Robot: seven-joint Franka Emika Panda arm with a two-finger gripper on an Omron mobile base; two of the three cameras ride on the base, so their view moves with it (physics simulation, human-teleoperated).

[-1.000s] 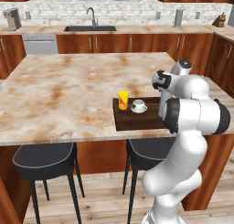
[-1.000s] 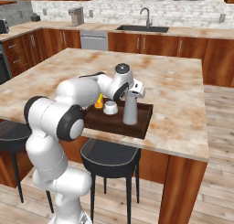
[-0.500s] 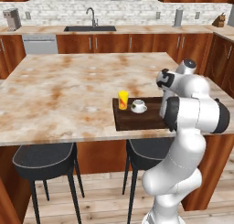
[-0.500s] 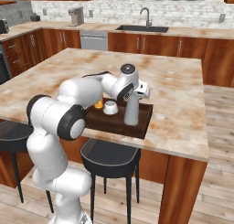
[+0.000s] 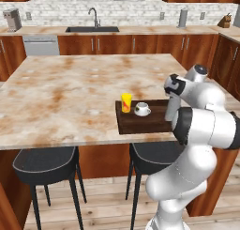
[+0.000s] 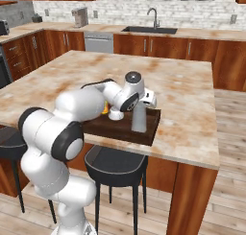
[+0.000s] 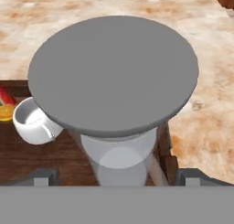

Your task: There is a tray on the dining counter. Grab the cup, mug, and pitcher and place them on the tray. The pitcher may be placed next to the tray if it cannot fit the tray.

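two black stools [image 5: 45, 164] sit under the near edge of the counter [image 5: 61, 97], beige marble with rust veins over brown wood. the dark brown tray [image 5: 140, 122] lies on the counter at that near edge, toward the arm's side. in the right base view the grey pitcher [image 6: 139, 119] stands upright on the tray [image 6: 115, 129], at its end nearest the counter's right side. the gripper [image 6: 144, 99] is at the pitcher's top, jaws spread wide, not clamped on it; from the hand view the two dark fingertips [image 7: 44, 176] stand well apart, either side of the pitcher [image 7: 114, 72], whose flat grey top sits right below the camera. cannot tell if the fingers touch its neck.

white mug [image 5: 141, 109] sits on the tray just beside the pitcher, middle of the tray, handle visible in the hand view [image 7: 33, 122]. yellow cup [image 5: 126, 103] stands upright at the tray's far-left corner, next to the mug, red-orange mark on its side; in the hand view just a sliver of it [image 7: 5, 104] shows at the left edge. in the right base view the mug [image 6: 116, 115] is partly behind the arm.

farther back, bare marble runs across the island. beyond it the back wall has a sink with faucet [image 5: 93, 21], a dishwasher front [image 5: 41, 44] and wood cabinets [image 5: 140, 43].
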